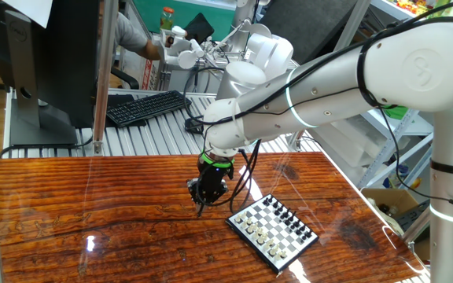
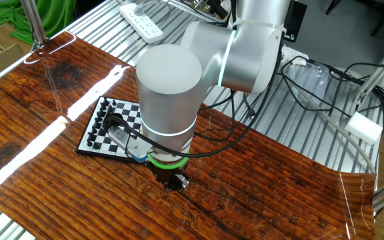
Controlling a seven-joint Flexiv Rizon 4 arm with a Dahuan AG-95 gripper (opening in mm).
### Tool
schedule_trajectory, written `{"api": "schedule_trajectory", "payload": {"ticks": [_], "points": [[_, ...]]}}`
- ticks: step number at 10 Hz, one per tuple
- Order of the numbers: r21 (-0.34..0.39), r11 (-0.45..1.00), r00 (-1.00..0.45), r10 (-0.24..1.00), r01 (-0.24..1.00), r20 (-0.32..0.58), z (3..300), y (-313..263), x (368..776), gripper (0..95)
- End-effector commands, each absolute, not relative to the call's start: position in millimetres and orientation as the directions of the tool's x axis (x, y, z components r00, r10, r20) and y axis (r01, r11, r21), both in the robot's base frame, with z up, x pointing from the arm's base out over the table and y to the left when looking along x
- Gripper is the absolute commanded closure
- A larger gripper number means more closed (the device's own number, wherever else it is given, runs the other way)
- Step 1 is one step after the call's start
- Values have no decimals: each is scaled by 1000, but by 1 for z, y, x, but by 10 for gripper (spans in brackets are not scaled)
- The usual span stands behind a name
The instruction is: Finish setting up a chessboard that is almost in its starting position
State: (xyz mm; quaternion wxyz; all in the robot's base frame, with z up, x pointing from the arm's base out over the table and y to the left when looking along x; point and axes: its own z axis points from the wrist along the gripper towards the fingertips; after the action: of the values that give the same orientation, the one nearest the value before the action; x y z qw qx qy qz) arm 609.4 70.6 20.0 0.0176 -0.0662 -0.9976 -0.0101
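A: Chessboard (image 1: pixel 274 233) status? 
B: Gripper (image 1: pixel 201 206) sits low over bare table (image 1: pixel 93 204), left of the board, which lies near the table's right end. Fingers too dark to read; can't tell if a piece is pinched. 
A: Step? 
B: Likely picking up a stray piece; next needs lifting and carrying it right to an empty square.

Two fixed cameras view one wooden table (image 1: pixel 93 204) from opposite sides.
One looks across from a moderate distance, with the arm (image 1: pixel 352 86) entering from the right. The other looks steeply down from close behind it. Both show the chessboard (image 1: pixel 272 231).
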Motion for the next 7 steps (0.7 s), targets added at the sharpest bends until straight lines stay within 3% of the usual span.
{"api": "schedule_trajectory", "payload": {"ticks": [1, 7], "points": [[17, 991, -991, 130, 131, 36, 19, 71, 610, 950], [4, 991, -991, 135, 135, 22, 20, 71, 610, 950]]}}
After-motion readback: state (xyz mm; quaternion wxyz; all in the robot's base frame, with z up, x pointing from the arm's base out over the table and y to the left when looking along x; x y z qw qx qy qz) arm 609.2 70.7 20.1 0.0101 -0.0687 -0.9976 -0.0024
